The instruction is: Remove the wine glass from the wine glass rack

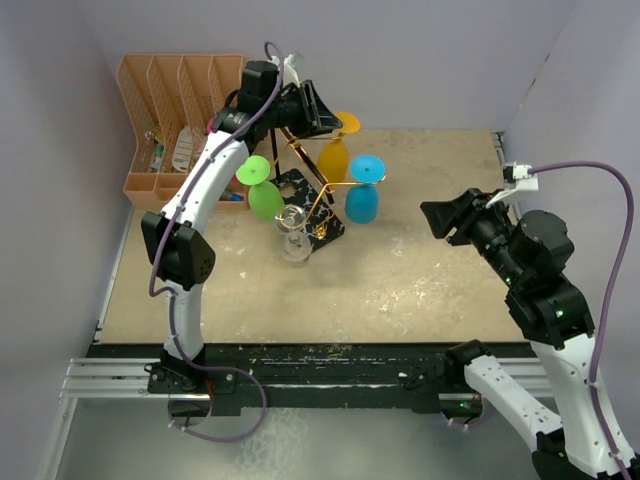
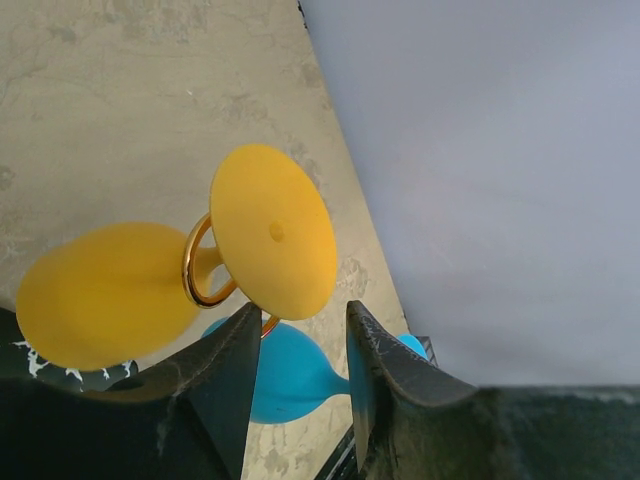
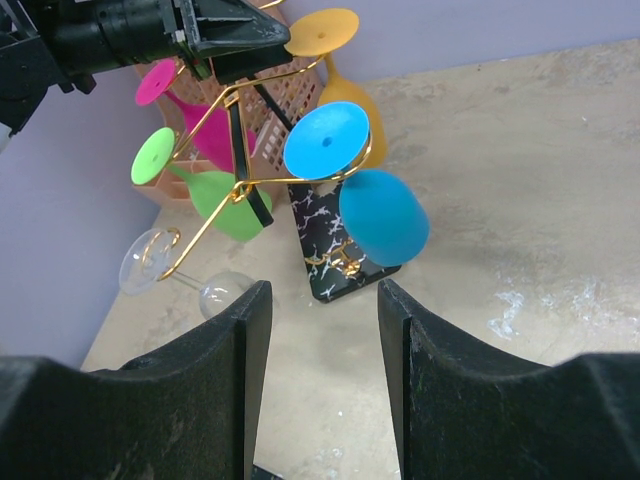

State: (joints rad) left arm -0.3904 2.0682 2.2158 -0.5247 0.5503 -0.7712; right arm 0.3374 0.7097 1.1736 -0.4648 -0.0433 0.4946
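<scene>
from above, we see the gold wire wine glass rack, with a black post and a black marbled square base, on the beige counter, toward the far side. glasses hang upside down on its curled arms: a yellow plastic wine glass at the far side, a blue plastic wine glass at the right, a green plastic wine glass at the left and a clear wine glass at the near side. the left tool is just beside the foot of the yellow glass. an orange slotted desk organiser stands at the far left. the right tool hovers well apart, at the right.

in the left wrist view, the yellow glass hangs with its stem inside a gold ring of the rack. the left tool is open and holds nothing. its fingers are just under the round foot, and we cannot tell if they touch it. the blue glass shows behind the gap.

in the right wrist view, the right tool is open and empty, and it points toward the rack. a pink plastic wine glass also hangs there, at the far left.
</scene>
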